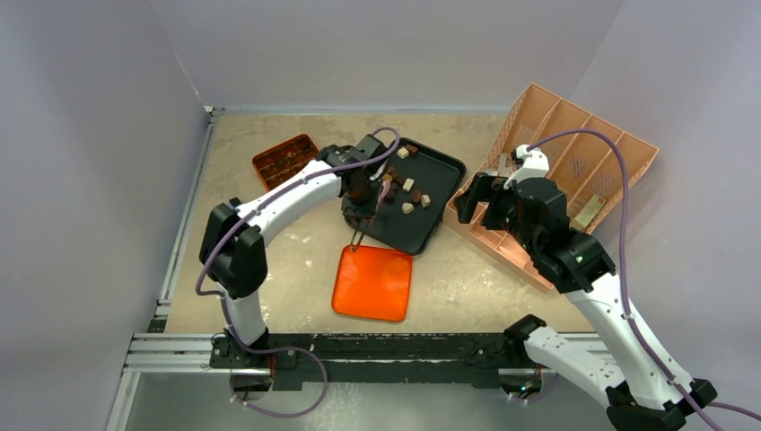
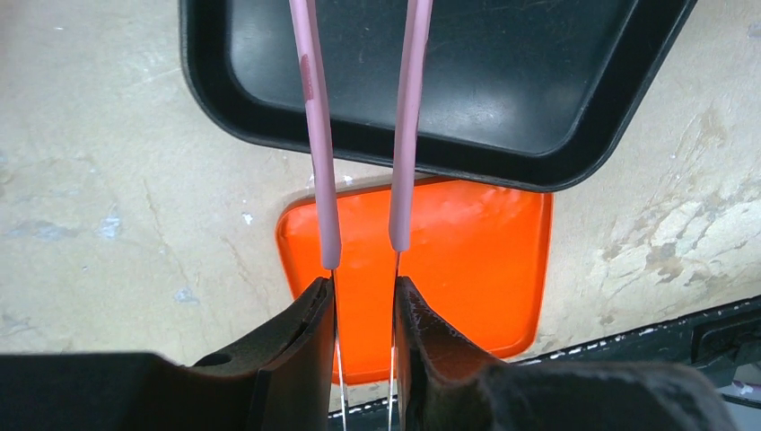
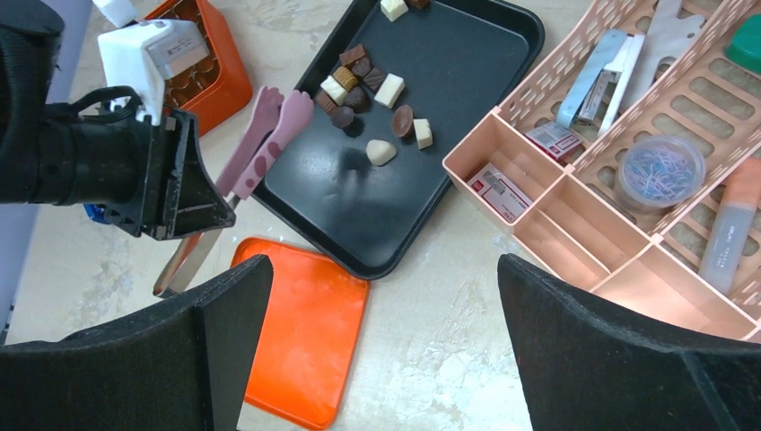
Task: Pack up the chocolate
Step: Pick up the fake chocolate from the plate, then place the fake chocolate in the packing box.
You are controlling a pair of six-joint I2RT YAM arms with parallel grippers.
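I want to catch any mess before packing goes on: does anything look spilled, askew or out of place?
Nothing stands out. The chocolate lies loose on the black tray, none on the table. The orange lid lies flat beside the tray, off the orange box. The left pincer grips pink-tipped tongs.

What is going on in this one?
The left pincer is clamped on a pair of pink-tipped metal tongs. The tongs' tips are at the edge of the black rectangular tray, next to a cluster of small brown and cream chocolate pieces, with nothing visibly between them. The right pincer hangs open near the peach plastic organiser basket. The orange compartmented box and a flat orange lid lie on the table.
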